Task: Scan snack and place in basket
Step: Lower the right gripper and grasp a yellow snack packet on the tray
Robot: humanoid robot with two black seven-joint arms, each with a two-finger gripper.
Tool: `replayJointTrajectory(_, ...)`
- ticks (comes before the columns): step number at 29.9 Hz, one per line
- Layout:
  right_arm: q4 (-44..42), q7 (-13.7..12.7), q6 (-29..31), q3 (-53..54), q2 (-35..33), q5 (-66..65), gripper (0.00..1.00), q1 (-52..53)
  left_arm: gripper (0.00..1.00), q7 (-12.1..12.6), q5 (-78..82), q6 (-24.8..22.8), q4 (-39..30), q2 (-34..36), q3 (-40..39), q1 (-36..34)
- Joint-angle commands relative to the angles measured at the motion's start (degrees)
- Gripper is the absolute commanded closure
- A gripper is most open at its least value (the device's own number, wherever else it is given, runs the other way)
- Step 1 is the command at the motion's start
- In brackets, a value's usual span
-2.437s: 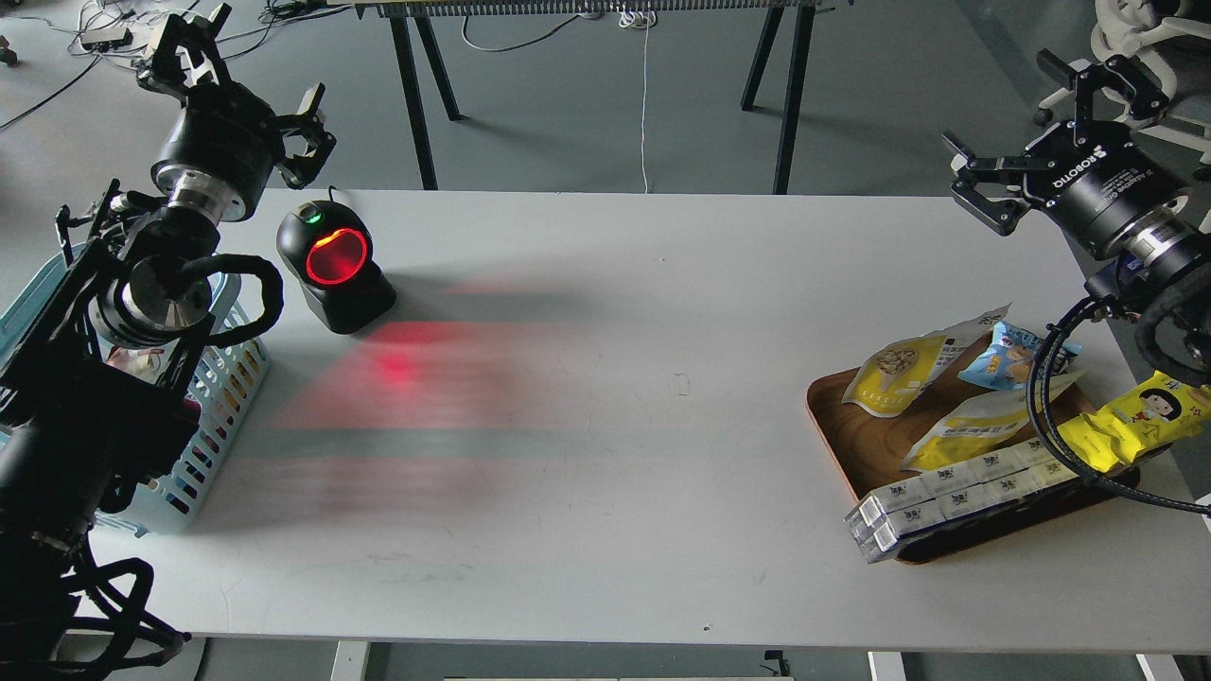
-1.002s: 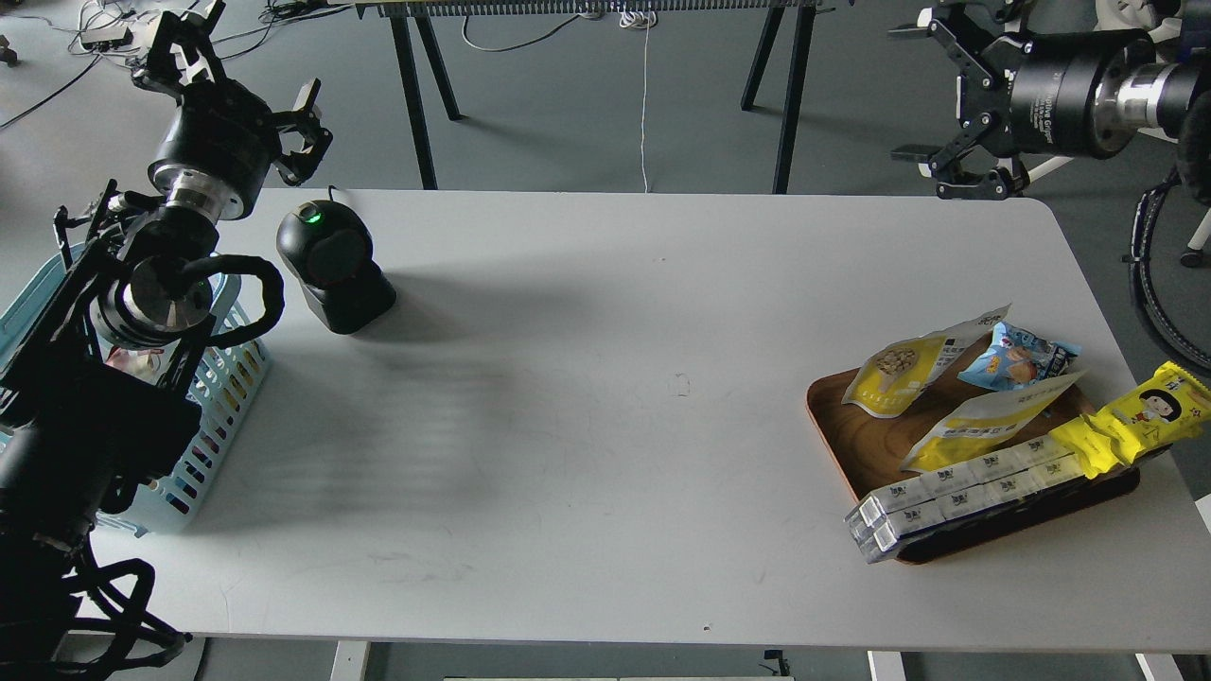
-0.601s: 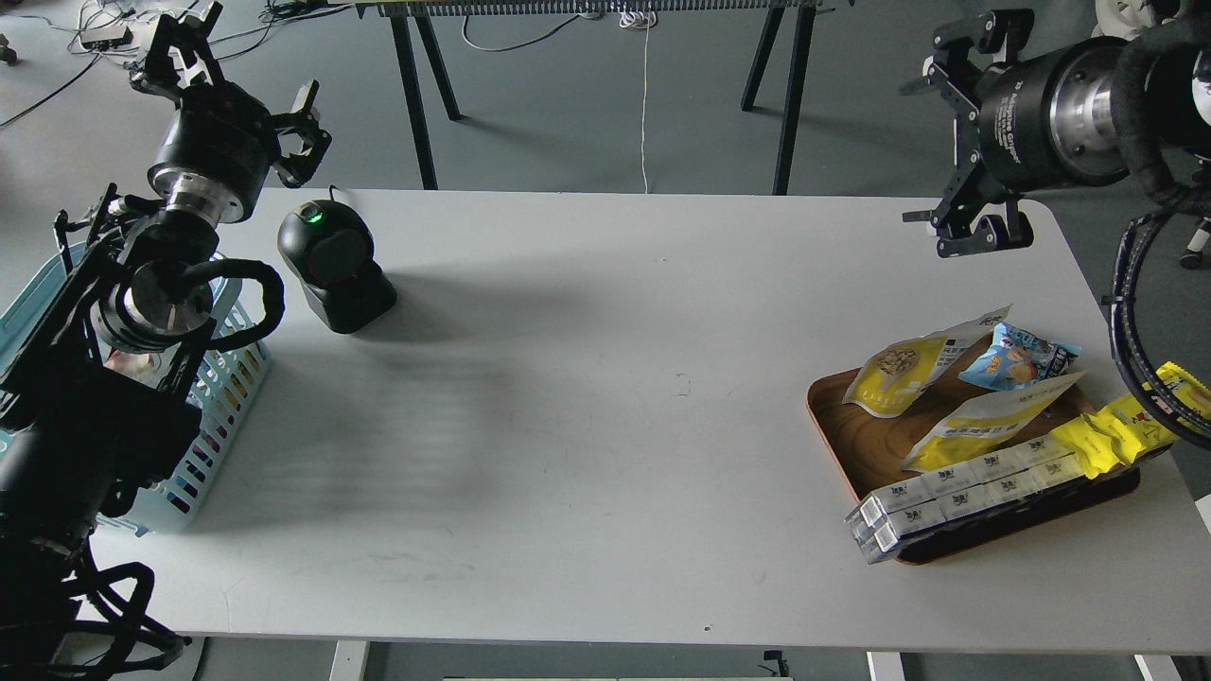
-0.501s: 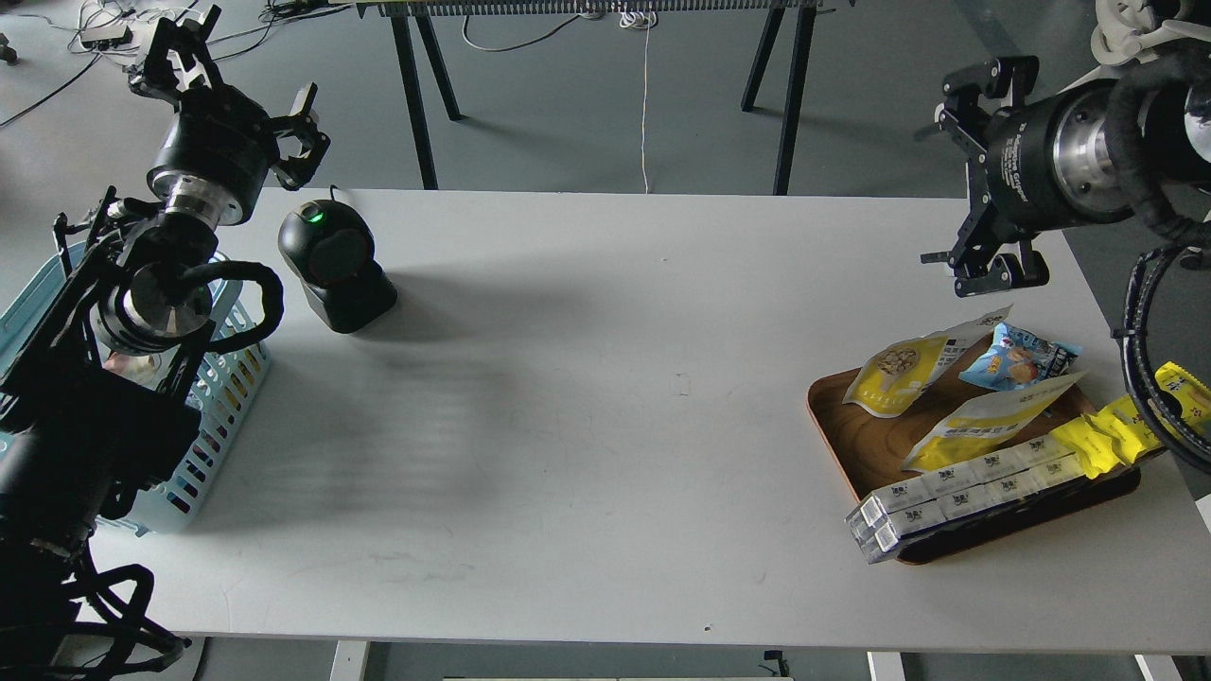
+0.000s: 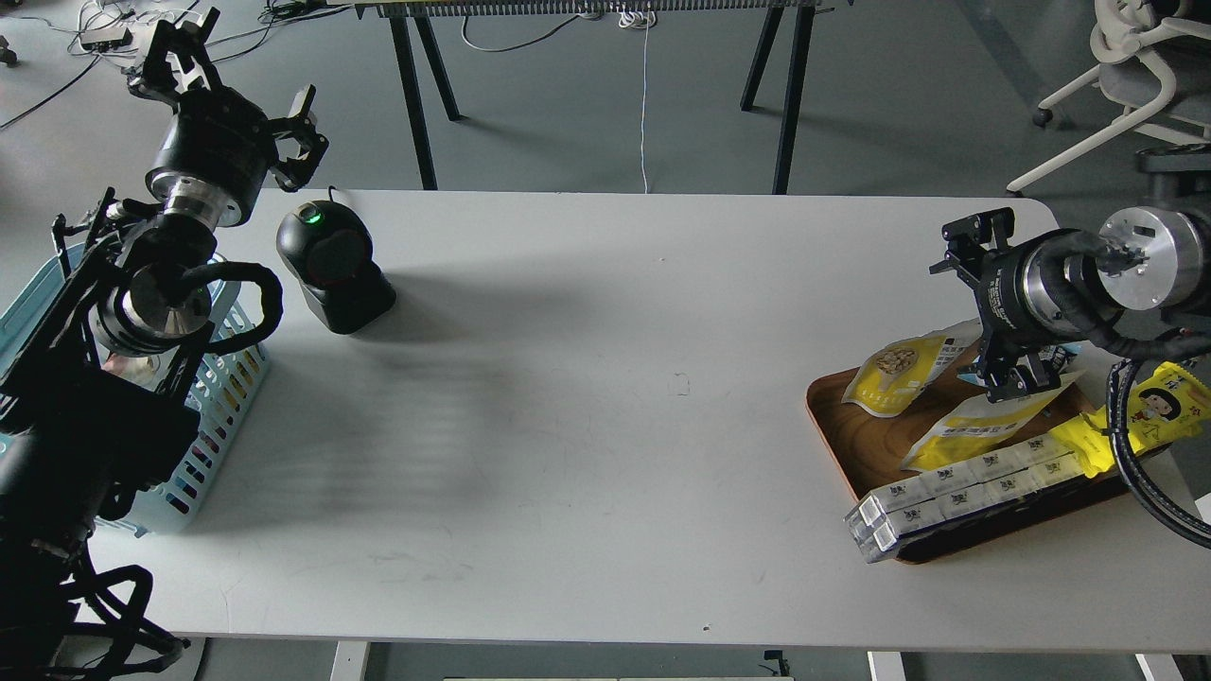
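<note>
The snack [image 5: 897, 372], a yellow-and-white pouch with a scoop of nuts pictured on it, lies on the left part of a wooden tray [image 5: 834, 437] at the table's right. My right gripper [image 5: 989, 305] is open and sits right beside the pouch's white top end, with one finger above it and one below; it holds nothing. The light blue basket [image 5: 219, 395] stands at the table's left edge, mostly hidden behind my left arm. My left gripper [image 5: 238, 87] is open and empty, raised behind the black scanner [image 5: 333, 263].
The tray also holds a flatter yellow-and-white pouch [image 5: 984, 423], a blue pack [image 5: 1067, 357] partly hidden by my gripper, a row of white boxes [image 5: 956, 487] and a yellow wrapper with a cartoon girl [image 5: 1149, 402]. The scanner shows a green light.
My right gripper swung up behind the table's far right corner, then came down to the tray beside the snack's top. The scanner's red glow went out. The left arm barely moved.
</note>
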Motion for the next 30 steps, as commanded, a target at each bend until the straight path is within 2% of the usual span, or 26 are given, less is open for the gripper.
replayJointTrajectory(1, -3.13, -0.61, 1.57, 0.07, 1.78, -1.02, 0.01, -2.11, 0.00, 0.00, 0.09, 0.00, 0.02, -0.01, 0.01, 0.00)
replayJointTrajectory(4, -4.28, -1.49, 2.02, 0.25, 2.14, -1.82, 0.03, -2.90, 0.00, 0.00, 0.00, 0.00, 0.02, 0.08, 0.01, 0.00)
replayJointTrajectory(6, -4.37, -1.40, 1.75, 0.51, 2.66, -2.17, 0.14, -3.69, 0.00, 0.00, 0.09, 0.00, 0.02, 0.08, 0.01, 0.09)
replayJointTrajectory(7, -4.37, -1.40, 1.75, 0.51, 2.84, -2.26, 0.24, -3.96, 0.00, 0.00, 0.09, 0.00, 0.02, 0.08, 0.01, 0.09)
replayJointTrajectory(8, -4.37, -1.32, 1.75, 0.51, 3.10, -2.69, 0.41, -4.31, 0.00, 0.00, 0.09, 0.00, 0.02, 0.08, -0.08, 0.26)
replayJointTrajectory(9, -4.46, -1.23, 1.75, 0.51, 3.45, -3.31, 0.54, -4.57, 0.00, 0.00, 0.09, 0.00, 0.02, 0.08, 0.00, 0.44)
replayJointTrajectory(14, -4.37, -1.23, 2.01, 0.51, 3.98, -4.02, 0.76, -4.84, 0.00, -0.43, 0.09, 0.00, 0.02, -0.01, 0.01, 0.53)
replayJointTrajectory(15, -4.37, -1.23, 2.01, 0.51, 3.98, -4.19, 0.91, -4.67, 0.00, -0.61, 0.09, 0.00, 0.02, -0.01, 0.01, 0.53)
replayJointTrajectory(16, -4.37, -1.23, 1.93, 0.51, 3.98, -4.11, 1.00, -4.84, 0.00, -0.70, 0.09, 0.00, 0.02, -0.01, 0.01, 0.53)
replayJointTrajectory(30, -4.28, -1.23, 2.01, 1.92, 3.37, -4.19, 1.00, -4.58, 0.00, -0.96, 0.09, 0.09, 0.10, -0.01, 0.18, 0.53)
